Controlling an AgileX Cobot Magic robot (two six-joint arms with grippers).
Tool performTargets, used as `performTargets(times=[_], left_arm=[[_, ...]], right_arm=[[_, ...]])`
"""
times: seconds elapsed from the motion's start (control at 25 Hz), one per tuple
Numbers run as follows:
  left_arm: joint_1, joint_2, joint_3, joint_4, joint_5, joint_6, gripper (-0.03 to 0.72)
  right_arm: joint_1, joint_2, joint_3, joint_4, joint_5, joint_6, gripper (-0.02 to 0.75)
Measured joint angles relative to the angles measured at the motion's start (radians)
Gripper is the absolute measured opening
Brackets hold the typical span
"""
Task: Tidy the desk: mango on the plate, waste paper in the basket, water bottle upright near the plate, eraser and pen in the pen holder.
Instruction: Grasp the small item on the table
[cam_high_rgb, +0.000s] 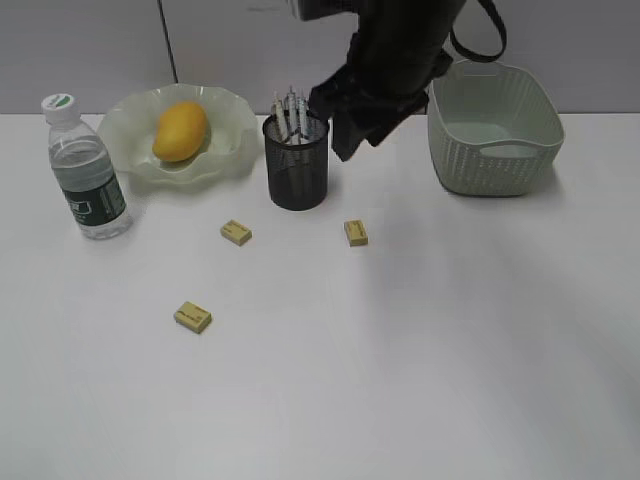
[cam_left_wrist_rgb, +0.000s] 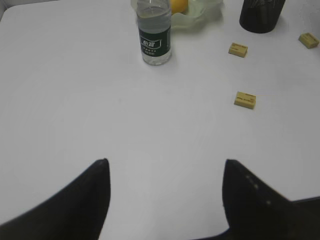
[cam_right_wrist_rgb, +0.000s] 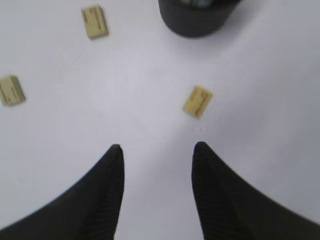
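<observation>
Done: mango (cam_high_rgb: 180, 131) on plate (cam_high_rgb: 228, 110), bottle (cam_high_rgb: 86, 170) upright beside it, pens in holder (cam_high_rgb: 296, 162). Left: 3 erasers (cam_high_rgb: 356, 232) loose on desk (cam_high_rgb: 420, 340). No waste paper seen. Right claw (cam_right_wrist_rgb: 157, 150) & left claw (cam_left_wrist_rgb: 165, 167) both open, empty

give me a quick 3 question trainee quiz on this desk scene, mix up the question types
1. True or false: the yellow-orange oval mango lies on the wavy-rimmed translucent green plate.
2. How many small tan rectangular erasers lie on the white desk? A) one B) two C) three
3. Fill in: the clear plastic water bottle with the dark green label stands ____ beside the plate.

Key:
1. True.
2. C; the others are at and, all outside the black wire-mesh pen holder.
3. Upright.
</observation>
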Motion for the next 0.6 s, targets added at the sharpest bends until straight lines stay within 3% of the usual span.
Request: performTargets(times=[0.24, 0.6], left_arm=[[0.000, 0.000, 0.000, 0.000, 0.000, 0.000, 0.532], [0.000, 0.000, 0.000, 0.000, 0.000, 0.000, 0.532]], right_arm=[[0.000, 0.000, 0.000, -0.080, 0.145, 0.067, 0.361], [0.000, -0.059, 0.058, -0.094, 0.154, 0.119, 0.405]])
